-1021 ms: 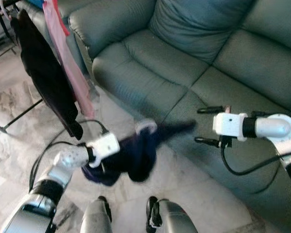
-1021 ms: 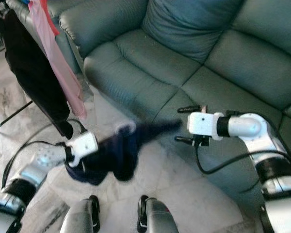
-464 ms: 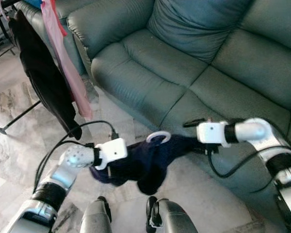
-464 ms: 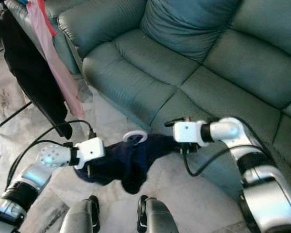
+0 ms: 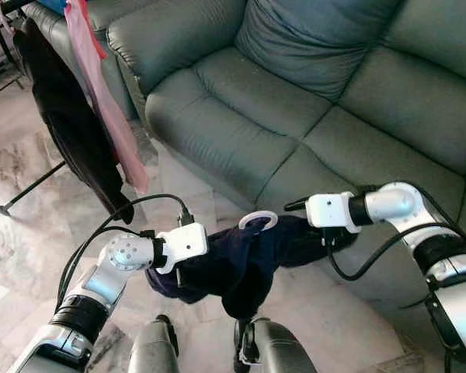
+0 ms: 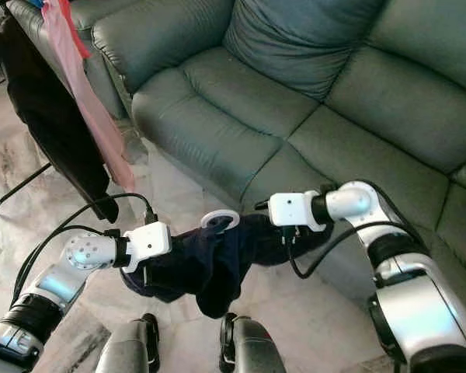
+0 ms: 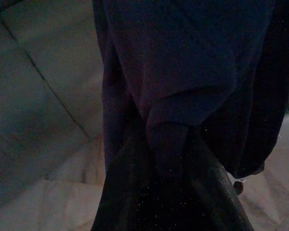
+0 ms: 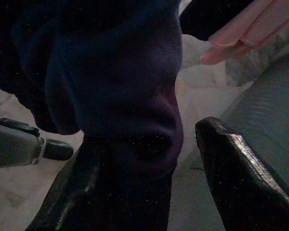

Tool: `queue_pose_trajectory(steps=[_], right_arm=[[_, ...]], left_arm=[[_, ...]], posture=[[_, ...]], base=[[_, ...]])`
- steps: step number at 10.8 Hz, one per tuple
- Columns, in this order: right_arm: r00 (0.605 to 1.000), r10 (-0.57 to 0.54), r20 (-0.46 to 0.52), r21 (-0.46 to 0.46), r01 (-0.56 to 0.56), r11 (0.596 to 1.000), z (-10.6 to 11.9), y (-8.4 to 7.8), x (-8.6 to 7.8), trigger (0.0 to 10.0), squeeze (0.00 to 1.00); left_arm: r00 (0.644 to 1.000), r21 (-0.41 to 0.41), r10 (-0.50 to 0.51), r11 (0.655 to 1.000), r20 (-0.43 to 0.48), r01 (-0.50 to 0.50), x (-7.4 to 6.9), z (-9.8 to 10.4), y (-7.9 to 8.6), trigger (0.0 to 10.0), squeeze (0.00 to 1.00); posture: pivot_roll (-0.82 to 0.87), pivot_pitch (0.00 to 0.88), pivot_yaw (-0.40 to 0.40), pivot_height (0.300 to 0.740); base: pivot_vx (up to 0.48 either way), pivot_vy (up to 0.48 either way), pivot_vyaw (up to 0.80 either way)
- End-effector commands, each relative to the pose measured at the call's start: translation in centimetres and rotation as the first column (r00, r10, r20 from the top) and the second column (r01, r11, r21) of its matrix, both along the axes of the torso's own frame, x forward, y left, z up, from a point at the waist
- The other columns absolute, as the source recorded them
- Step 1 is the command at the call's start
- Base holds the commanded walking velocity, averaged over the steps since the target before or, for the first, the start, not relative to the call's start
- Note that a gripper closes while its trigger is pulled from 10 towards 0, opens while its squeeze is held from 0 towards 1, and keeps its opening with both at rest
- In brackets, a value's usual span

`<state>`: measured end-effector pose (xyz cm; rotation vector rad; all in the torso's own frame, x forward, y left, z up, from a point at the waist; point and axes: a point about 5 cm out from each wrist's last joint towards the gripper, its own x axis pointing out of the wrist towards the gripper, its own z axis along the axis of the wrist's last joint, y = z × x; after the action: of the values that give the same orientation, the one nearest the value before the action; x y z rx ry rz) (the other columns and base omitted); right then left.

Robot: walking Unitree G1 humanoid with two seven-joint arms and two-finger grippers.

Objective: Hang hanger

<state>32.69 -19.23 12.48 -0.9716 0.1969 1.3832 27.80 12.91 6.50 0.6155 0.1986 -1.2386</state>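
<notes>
We hold the soft, light navy garment (image 5: 241,260) between left pincer (image 5: 188,273) & right pincer (image 5: 326,235), only the left clamped on cloth, w/ stiff hanger hook (image 5: 256,221) between them, the better grip.

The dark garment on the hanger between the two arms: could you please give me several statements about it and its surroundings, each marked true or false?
1. The dark blue garment is held up between the left gripper and the right gripper. True.
2. A white hanger hook sticks up from the top of the garment. True.
3. The garment lies flat on the sofa seat. False: it hangs in the air in front of the sofa, above the floor.
4. A pink cloth and a black cloth hang on the rack at the robot's left. True.
5. A person's hand grips the hanger hook. False: nothing touches it.
</notes>
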Motion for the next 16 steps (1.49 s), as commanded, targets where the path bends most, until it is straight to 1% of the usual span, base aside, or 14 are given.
queue_pose_trajectory(steps=[1, 4, 5, 6, 8, 11, 12, 13, 14, 15, 16], right_arm=[[1.0, -0.001, -0.02, -0.001, 0.001, 1.0, 0.2, -0.5, 0.0, 0.0, 0.0], [0.997, 0.019, -0.069, 0.01, -0.018, 1.0, -0.2, -0.4, -0.4, 0.0, 0.0], [0.997, 0.022, -0.07, 0.01, -0.021, 1.0, -0.3, -0.3, -0.4, 0.0, 0.0], [0.996, 0.019, -0.088, 0.008, -0.018, 1.0, -0.6, -0.3, -0.5, 0.0, 0.0], [0.994, 0.019, -0.111, 0.006, -0.018, 1.0, -1.0, -0.1, -0.6, 0.0, 0.0], [0.99, 0.019, -0.136, 0.009, -0.018, 1.0, -1.9, 0.2, -1.0, 0.0, 0.0], [0.989, 0.02, -0.146, 0.025, -0.017, 1.0, -2.3, 0.4, -1.2, 0.0, 0.0], [0.988, 0.021, -0.155, 0.035, -0.016, 0.999, -2.5, 0.4, -1.4, 0.0, 0.0], [0.985, 0.013, -0.17, 0.044, -0.006, 0.999, -2.8, 0.4, -1.6, 0.0, 0.0], [0.984, 0.0, -0.179, 0.048, 0.008, 0.999, -3.2, 0.2, -1.9, 0.0, 0.0], [0.986, -0.041, -0.164, 0.057, 0.051, 0.997, -3.7, 0.0, -2.0, 0.0, 0.0]], left_arm=[[1.0, -0.01, -0.024, 1.0, 0.001, 0.024, -0.3, 0.1, -0.4, 0.0, 0.0], [1.0, -0.011, -0.021, 1.0, 0.0, 0.021, -0.2, 0.3, -0.4, 0.0, 0.0], [1.0, -0.01, -0.019, 1.0, 0.001, 0.019, -0.2, 0.3, -0.4, 0.0, 0.0], [1.0, -0.039, -0.005, 0.999, 0.021, 0.006, 0.1, 0.8, -0.5, 0.0, 0.0], [0.999, -0.046, 0.002, 0.999, 0.039, -0.001, 0.3, 1.1, -0.5, 0.0, 0.0], [0.999, -0.051, 0.014, 0.999, 0.039, -0.012, 0.1, 0.9, -0.4, 0.0, 0.0], [0.997, -0.041, 0.031, 0.999, 0.068, -0.028, 0.3, 0.6, -0.3, 0.0, 0.0], [0.994, -0.052, 0.04, 0.998, 0.098, -0.035, 0.5, 0.9, -0.5, 0.0, 0.0], [0.993, -0.068, 0.047, 0.997, 0.107, -0.04, 0.7, 1.2, -0.6, 0.0, 0.0], [0.984, -0.036, 0.067, 0.997, 0.167, -0.062, 1.2, 1.4, -0.5, 5.3, 0.0], [0.973, -0.055, 0.107, 0.994, 0.204, -0.097, 1.7, 1.5, -0.4, 10.0, 1.0]], posture=[[-0.04, 0.191, -0.074, 0.74], [-0.04, 0.194, -0.072, 0.74], [-0.04, 0.194, -0.072, 0.74], [-0.03, 0.194, -0.075, 0.74], [-0.02, 0.194, -0.08, 0.74], [-0.01, 0.198, -0.082, 0.74], [-0.02, 0.199, -0.081, 0.74], [-0.02, 0.202, -0.08, 0.74], [-0.02, 0.202, -0.081, 0.74], [-0.02, 0.202, -0.082, 0.74], [-0.02, 0.2, -0.092, 0.74]], base=[[0.0, 0.0, 0.0], [0.0, 0.0, 0.0], [0.0, 0.0, 0.0], [0.0, 0.0, 0.0], [0.0, 0.0, 0.0], [0.0, 0.0, 0.0], [0.0, 0.0, 0.0], [0.0, 0.0, 0.0], [0.0, 0.0, 0.0], [0.0, 0.0, 0.0], [0.0, 0.0, 0.0]])
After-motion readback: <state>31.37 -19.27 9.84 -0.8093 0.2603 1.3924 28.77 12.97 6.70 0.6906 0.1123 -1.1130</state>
